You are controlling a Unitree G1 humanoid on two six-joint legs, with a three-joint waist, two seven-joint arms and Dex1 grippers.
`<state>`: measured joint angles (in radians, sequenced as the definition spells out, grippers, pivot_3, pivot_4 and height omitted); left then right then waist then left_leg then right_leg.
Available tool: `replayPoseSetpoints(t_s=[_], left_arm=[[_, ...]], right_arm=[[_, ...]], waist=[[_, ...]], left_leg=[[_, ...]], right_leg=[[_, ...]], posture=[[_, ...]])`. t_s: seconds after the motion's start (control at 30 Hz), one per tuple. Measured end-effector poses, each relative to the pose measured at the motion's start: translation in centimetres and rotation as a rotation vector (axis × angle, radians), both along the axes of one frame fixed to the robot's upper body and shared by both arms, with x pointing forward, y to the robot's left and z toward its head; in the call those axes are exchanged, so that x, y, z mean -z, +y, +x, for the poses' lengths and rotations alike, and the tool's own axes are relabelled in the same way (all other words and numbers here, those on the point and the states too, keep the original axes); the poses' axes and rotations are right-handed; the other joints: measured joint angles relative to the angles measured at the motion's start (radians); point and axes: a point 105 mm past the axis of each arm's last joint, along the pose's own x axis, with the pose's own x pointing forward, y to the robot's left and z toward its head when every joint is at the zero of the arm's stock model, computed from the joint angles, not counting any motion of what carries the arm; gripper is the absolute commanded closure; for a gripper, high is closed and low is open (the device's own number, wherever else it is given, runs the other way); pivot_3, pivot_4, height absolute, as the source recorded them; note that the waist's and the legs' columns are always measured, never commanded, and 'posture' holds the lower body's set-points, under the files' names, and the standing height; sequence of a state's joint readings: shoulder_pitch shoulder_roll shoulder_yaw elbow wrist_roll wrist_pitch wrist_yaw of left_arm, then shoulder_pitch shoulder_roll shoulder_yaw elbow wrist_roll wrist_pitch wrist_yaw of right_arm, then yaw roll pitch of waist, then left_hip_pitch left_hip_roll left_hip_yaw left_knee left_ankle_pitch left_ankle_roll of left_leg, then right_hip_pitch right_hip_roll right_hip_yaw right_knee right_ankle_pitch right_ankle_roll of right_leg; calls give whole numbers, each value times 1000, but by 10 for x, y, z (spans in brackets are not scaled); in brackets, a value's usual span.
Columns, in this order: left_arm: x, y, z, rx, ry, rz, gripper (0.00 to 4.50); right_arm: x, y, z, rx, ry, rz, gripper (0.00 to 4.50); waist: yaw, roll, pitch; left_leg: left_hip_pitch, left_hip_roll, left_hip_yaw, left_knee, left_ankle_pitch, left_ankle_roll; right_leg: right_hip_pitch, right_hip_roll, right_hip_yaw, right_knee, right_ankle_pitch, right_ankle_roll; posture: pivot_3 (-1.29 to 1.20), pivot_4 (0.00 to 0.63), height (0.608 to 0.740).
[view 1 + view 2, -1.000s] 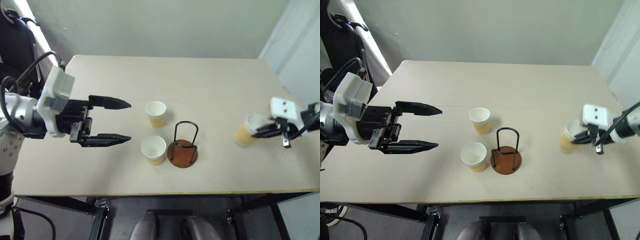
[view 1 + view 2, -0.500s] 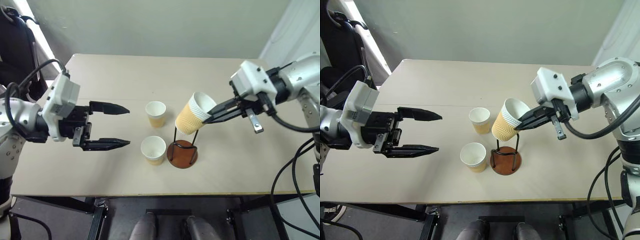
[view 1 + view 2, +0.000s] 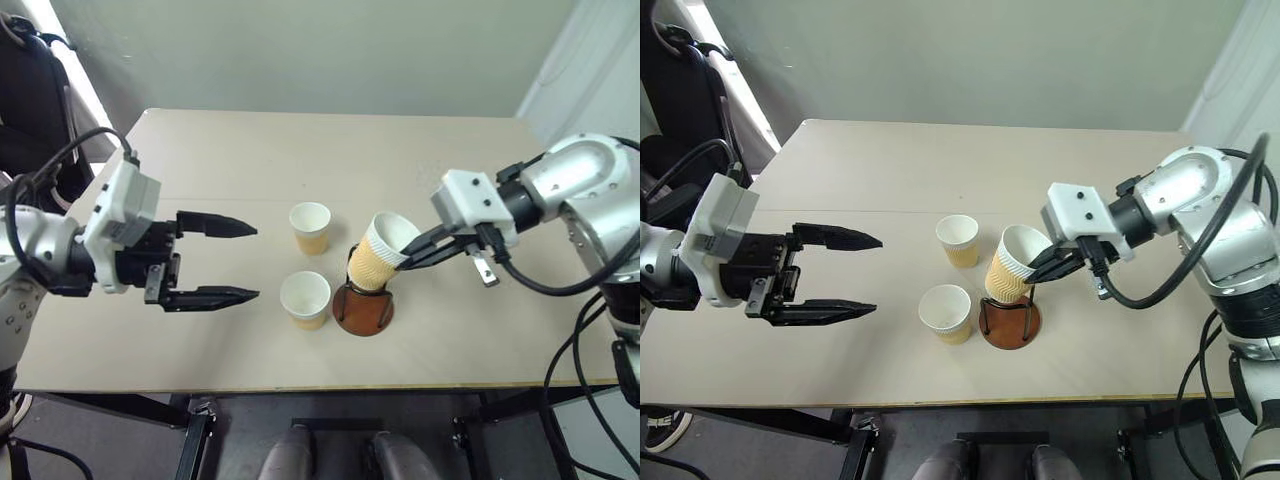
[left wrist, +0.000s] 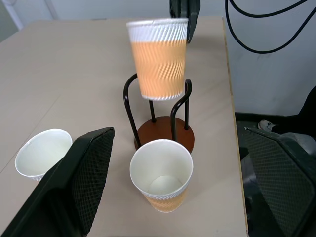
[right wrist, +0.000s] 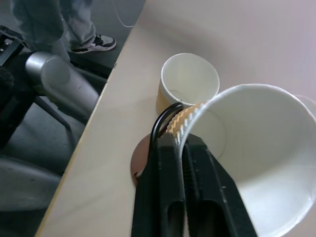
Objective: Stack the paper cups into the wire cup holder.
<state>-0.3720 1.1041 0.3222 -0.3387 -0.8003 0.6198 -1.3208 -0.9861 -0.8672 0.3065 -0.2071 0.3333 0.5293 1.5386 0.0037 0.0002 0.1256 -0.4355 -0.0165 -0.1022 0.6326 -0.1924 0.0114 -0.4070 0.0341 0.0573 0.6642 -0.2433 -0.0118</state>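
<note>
A pale beige bench fills the view, with a plain light wall at 12 o'clock behind it and dark floor below its near edge.

Nearest the robot, at bench centre, the wire cup holder stands on its reddish-brown disc. Just beside it at 9 o'clock an upright paper cup stands empty, white inside. A tilted paper cup hangs over the holder with its bottom down among the black wire loops; whether it touches the disc is hard to say. Its mouth leans toward 2 o'clock, and nothing is in it. Farther back, at 11 o'clock from the holder, a second upright paper cup stands empty.

The right claw comes in from 3 o'clock, its two black fingers pinched on the tilted cup's rim, one inside and one outside. The left claw hovers at 9 o'clock, its fingers wide apart and holding nothing.

A second ago the right claw held this cup far out at 3 o'clock near the bench edge; since then it has carried the cup across to the holder. The left claw has kept its place.
</note>
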Motion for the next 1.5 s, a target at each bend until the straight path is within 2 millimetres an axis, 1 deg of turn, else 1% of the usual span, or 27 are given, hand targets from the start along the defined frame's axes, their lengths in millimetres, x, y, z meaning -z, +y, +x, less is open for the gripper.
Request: replayPoseSetpoints(t_s=[0.07, 0.1, 0.23, 0.33, 0.4, 0.43, 0.5, 0.53, 0.57, 0.6, 0.7, 0.73, 0.77, 0.83, 0.87, 0.9, 0.97, 1.1, 1.23, 1.37, 1.5], left_arm=[[0, 0, 0, 0, 1, 6, 0], [0, 0, 0, -1, 1, 8, 0], [1, 0, -1, 2, 6, 20, 0], [6, -1, 0, 11, 19, 49, 0], [15, -1, 2, 18, 33, 103, 0], [19, -2, 3, 24, 39, 130, 0], [30, -4, 7, 40, 48, 185, 0], [34, -4, 11, 40, 42, 215, 0], [39, -3, 14, 35, 37, 236, 0], [45, -3, 18, 34, 31, 261, 0], [59, -14, 25, 81, -8, 305, 0], [62, -17, 25, 95, -15, 315, 0], [65, -21, 26, 115, -21, 319, 0], [64, -30, 26, 162, -46, 324, 0], [62, -33, 25, 189, -66, 337, 0], [62, -35, 25, 205, -79, 353, 0], [63, -36, 23, 227, -78, 369, 0], [69, -35, 21, 253, -63, 406, 0], [78, -33, 26, 254, -79, 452, 0], [87, -37, 29, 275, -101, 458, 0], [91, -38, 30, 292, -120, 483, 0]], right_arm=[[1, 0, 3, 14, -3, -3, 2911], [2, 0, 3, 15, -3, -4, 2619], [2, 1, 6, 36, -13, -2, 1143], [2, -2, 11, 86, 3, 21, 78], [-7, -12, 13, 160, 83, 132, 31], [-15, -21, 12, 193, 148, 219, 31], [-31, -57, 3, 265, 266, 411, 31], [-31, -78, -3, 308, 305, 468, 31], [-28, -91, -6, 344, 327, 500, 31], [-20, -105, -10, 397, 362, 530, 31], [5, -132, -19, 522, 452, 593, 31], [8, -137, -21, 548, 463, 609, 31], [7, -141, -24, 560, 462, 637, 31], [-3, -139, -33, 536, 425, 683, 31], [-10, -135, -40, 504, 398, 698, 31], [-12, -131, -45, 484, 382, 698, 31], [-12, -127, -51, 468, 376, 705, 31], [-4, -122, -56, 465, 389, 704, 31], [-8, -120, -60, 447, 360, 716, 31], [-15, -121, -62, 431, 337, 747, 31], [-17, -121, -62, 434, 320, 741, 31]], waist=[[0, 0, 0], [0, 0, 0], [0, 0, 0], [0, 0, 0], [5, 0, 0], [8, 0, 0], [23, -1, 0], [30, -2, -1], [32, -3, -2], [32, -3, -2], [25, -2, -1], [19, -1, 0], [14, 0, 0], [6, 1, 0], [4, 0, 0], [2, 0, 0], [2, 0, 0], [3, 0, 0], [3, 1, 0], [4, 0, 0], [5, 0, 0]], left_leg=[[0, 0, 0, 0, 0, 0], [0, 0, 0, 0, 0, 0], [0, 0, 0, 0, 0, 0], [0, 0, 0, 0, 0, 0], [-1, 0, 0, 0, 0, 0], [-1, 0, 0, 0, 0, -1], [-2, -1, 0, -1, 0, -2], [-2, -2, 0, -1, -1, -3], [-1, -2, 0, 0, -2, -4], [-1, -2, 0, 0, -4, -7], [0, -1, 0, -1, -4, -6], [0, -1, 1, -1, -4, -6], [0, 0, 1, -1, -3, -6], [0, 1, 2, -1, -3, -6], [1, 2, 1, -1, -3, -6], [1, 4, 1, -1, -3, -6], [2, 6, 1, 1, -3, -6], [0, 7, -1, 6, -4, -4], [0, 8, -1, 8, -5, -4], [0, 9, -1, 9, -6, -3], [0, 9, -1, 9, -7, -3]], right_leg=[[0, 0, 0, 0, 0, 0], [0, 0, 0, 0, 0, 0], [-1, 0, 0, 0, 0, 0], [-1, 0, 0, 0, 0, -1], [0, 0, 0, 0, 0, -1], [-1, 0, 0, -1, 0, -1], [0, -1, 1, -3, 0, -1], [1, -1, 1, -3, 0, -2], [1, -1, 1, -3, -1, -2], [1, -1, 1, -3, -1, -2], [0, -1, 1, -1, -1, -2], [0, 0, 2, 0, -1, -2], [-1, 0, 2, 1, -1, -2], [0, 2, 2, 1, -2, -1], [1, 4, 2, 1, -2, -1], [2, 5, 2, 0, -2, -1], [4, 8, 2, -2, -2, 0], [4, 10, 4, -2, -1, 1], [5, 11, 4, -2, -1, 1], [6, 12, 4, -2, -1, 1], [6, 13, 4, -2, -1, 1]], posture=[[0, 150, 740], [0, 150, 740], [0, 150, 740], [0, 150, 740], [0, 150, 740], [0, 150, 740], [0, 150, 740], [0, 150, 740], [0, 150, 740], [0, 150, 740], [0, 150, 740], [0, 150, 740], [0, 150, 740], [0, 150, 740], [0, 150, 740], [0, 150, 740], [0, 150, 740], [0, 150, 740], [0, 150, 740], [0, 150, 740], [0, 150, 740]])
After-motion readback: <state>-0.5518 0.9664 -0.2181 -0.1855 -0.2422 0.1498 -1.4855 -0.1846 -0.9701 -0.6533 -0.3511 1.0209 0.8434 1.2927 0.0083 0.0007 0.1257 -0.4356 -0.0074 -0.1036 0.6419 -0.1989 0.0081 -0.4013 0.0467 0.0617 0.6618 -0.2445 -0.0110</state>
